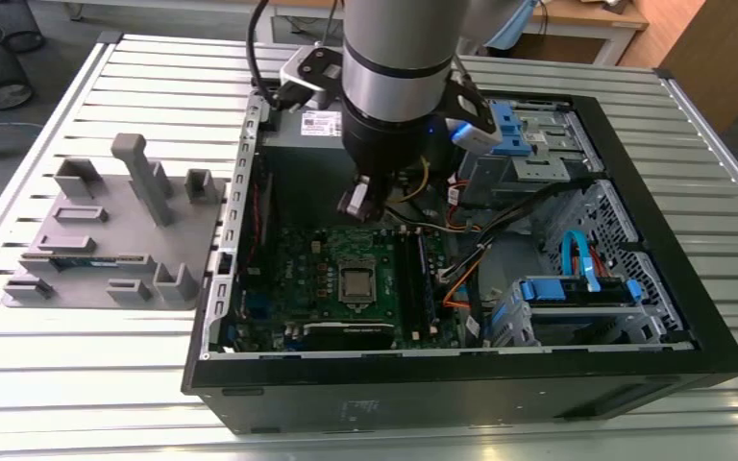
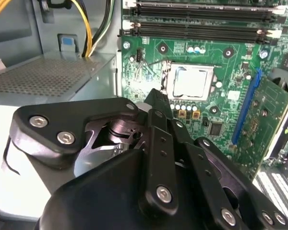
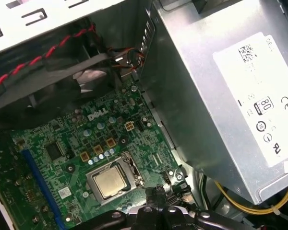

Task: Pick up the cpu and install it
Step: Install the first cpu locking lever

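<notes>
The cpu [image 1: 356,282] is a small square chip with a silvery top. It lies flat in the socket in the middle of the green motherboard [image 1: 305,259], inside the open computer case. In both wrist views the cpu [image 2: 191,81] [image 3: 109,182] sits framed by the metal socket bracket. My gripper [image 1: 355,204] hangs inside the case above the board, a short way behind the socket and apart from the chip. The black gripper [image 2: 153,98] [image 3: 158,199] points toward the board near the socket, and nothing shows in it.
The big grey power supply [image 3: 221,96] with a white label stands close beside the arm. Memory sticks [image 2: 201,9] run along one side of the socket. Orange and yellow cables [image 1: 459,279] and blue drive bays [image 1: 575,288] crowd the exterior view's right. A grey fixture block [image 1: 112,240] sits outside the case.
</notes>
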Tool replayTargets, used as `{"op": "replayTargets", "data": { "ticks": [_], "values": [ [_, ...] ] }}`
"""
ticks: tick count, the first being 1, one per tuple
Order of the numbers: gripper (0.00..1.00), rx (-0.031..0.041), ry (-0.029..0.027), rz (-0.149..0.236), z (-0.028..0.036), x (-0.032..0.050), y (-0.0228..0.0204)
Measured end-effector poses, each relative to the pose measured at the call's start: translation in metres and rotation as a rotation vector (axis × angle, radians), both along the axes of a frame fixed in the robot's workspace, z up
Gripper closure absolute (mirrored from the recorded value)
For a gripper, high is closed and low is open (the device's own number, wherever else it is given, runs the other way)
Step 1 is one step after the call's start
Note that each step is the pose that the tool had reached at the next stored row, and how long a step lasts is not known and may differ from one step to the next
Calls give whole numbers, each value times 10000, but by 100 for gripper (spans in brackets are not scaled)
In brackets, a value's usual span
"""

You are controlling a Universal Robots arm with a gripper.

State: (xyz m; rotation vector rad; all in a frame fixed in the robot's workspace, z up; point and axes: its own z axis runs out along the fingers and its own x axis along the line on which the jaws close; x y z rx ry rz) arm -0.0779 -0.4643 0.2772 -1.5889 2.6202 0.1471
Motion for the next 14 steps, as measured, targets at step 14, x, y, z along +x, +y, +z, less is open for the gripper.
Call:
{"op": "replayTargets", "data": {
  "ticks": [14],
  "values": [
    [89,181,0,15,-74,107,58]
  ]
}}
